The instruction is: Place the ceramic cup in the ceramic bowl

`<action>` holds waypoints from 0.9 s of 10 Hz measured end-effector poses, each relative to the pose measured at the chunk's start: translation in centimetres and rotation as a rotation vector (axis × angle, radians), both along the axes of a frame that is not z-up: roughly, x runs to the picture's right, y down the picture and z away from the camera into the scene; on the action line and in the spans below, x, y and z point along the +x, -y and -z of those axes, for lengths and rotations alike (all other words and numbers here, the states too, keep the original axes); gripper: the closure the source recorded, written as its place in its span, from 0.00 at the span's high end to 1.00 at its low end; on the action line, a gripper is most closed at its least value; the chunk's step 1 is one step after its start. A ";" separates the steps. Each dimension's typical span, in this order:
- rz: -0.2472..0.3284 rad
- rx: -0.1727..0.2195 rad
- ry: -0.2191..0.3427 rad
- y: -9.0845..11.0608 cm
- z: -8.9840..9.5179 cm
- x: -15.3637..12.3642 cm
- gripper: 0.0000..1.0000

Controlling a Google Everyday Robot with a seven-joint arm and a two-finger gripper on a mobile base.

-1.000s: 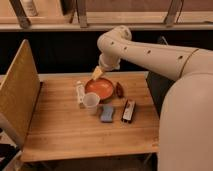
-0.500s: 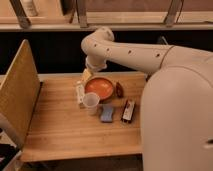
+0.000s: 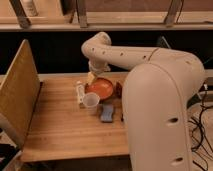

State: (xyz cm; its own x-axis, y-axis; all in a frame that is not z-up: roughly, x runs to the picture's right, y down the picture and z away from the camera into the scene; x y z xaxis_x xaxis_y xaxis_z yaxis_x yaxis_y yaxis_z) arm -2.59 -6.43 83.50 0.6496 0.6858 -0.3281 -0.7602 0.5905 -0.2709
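Observation:
The ceramic cup [image 3: 91, 102], small, off-white and handleless, stands upright on the wooden table [image 3: 60, 125], just in front of the left rim of the ceramic bowl. The ceramic bowl [image 3: 103, 89] is shallow, orange-red and holds nothing that I can see. My gripper [image 3: 90, 78] hangs from the white arm [image 3: 120, 54] high above the bowl's back left rim, behind and above the cup. It holds nothing that I can see.
A slim white tube bottle [image 3: 80, 93] lies left of the cup. A blue-grey block [image 3: 107, 113] lies in front of the bowl. A small dark red object [image 3: 119, 90] sits right of it. A wooden panel [image 3: 19, 92] stands along the table's left edge. The arm's bulk covers the right side.
The arm has swung left and its body now covers more of the table's right side. The gripper has come down a little over the bowl's back left rim. The cup has not moved.

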 end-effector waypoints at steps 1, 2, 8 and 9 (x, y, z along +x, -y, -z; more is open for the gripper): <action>-0.013 -0.021 -0.032 -0.6 -0.8 0.9 0.80; -0.024 -0.037 -0.054 -1.0 -1.2 1.6 0.80; 0.025 -0.143 -0.188 -3.7 1.4 4.6 0.80; 0.031 -0.155 -0.197 -3.9 2.0 4.7 0.80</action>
State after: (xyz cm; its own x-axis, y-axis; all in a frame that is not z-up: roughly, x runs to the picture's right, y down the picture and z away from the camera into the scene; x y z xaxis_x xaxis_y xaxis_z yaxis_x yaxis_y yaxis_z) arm 2.10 -2.49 81.52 0.5829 0.5979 -0.5502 -0.7893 0.5776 -0.2084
